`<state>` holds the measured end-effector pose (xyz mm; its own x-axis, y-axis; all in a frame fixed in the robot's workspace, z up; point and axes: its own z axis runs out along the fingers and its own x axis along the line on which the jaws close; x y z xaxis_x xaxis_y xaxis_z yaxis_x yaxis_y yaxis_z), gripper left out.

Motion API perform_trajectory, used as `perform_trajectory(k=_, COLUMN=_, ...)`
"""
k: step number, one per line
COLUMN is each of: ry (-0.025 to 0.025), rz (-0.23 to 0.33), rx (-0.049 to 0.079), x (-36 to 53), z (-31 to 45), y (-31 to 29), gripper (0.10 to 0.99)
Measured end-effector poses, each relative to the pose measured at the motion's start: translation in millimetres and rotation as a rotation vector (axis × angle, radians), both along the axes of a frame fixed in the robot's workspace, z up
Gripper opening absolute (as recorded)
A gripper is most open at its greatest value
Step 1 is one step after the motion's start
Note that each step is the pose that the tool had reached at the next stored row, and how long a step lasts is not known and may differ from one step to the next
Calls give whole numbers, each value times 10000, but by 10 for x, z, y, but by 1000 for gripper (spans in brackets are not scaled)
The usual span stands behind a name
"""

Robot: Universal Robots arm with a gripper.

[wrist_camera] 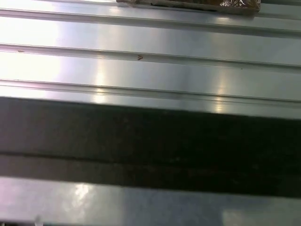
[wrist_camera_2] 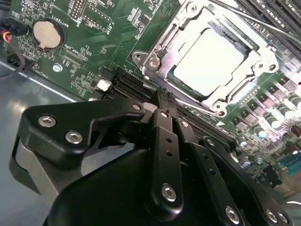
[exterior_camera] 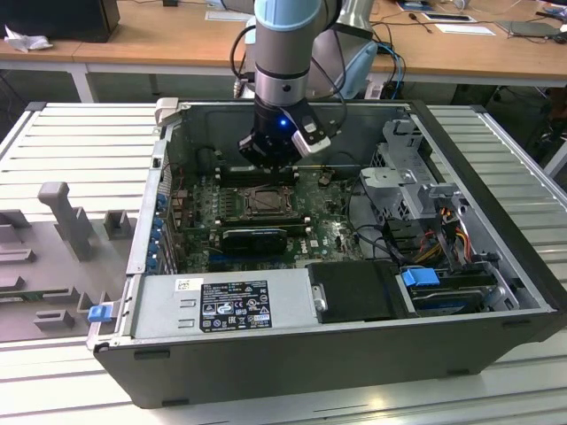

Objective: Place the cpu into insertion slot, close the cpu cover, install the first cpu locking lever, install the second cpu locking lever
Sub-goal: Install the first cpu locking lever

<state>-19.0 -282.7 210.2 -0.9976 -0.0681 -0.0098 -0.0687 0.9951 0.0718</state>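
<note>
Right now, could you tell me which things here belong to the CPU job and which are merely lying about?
Belonging to the job:
cpu, seated in the insertion slot
cpu cover, lying down around the chip
gripper, fingers together, holding nothing

Lying about:
coin battery
memory slots
power supply
grey stand outside the case

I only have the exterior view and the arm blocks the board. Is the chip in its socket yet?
Observer: Yes. In the second wrist view the small square cpu with a pale silver top sits in the square dark insertion slot with a metal rim.
Operator: And the cover?
Observer: The thin silvery square cpu cover frame lies down around it, with the chip showing through its window.
Operator: Is the hand touching it?
Observer: No, the black hand is apart from it, near the long black slots.
</note>
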Motion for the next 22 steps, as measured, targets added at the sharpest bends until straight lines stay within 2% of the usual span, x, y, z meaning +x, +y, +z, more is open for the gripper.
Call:
perform_trajectory(k=5, ry=2, rz=0, rx=-3, x=9, z=-57, y=8, gripper=106)
perform_trajectory(k=15, ry=0, rz=0, rx=-147, x=13, z=-67, y=10, gripper=106)
perform_trajectory(k=22, ry=4, rz=0, rx=-135, x=14, z=-92, y=8, gripper=106)
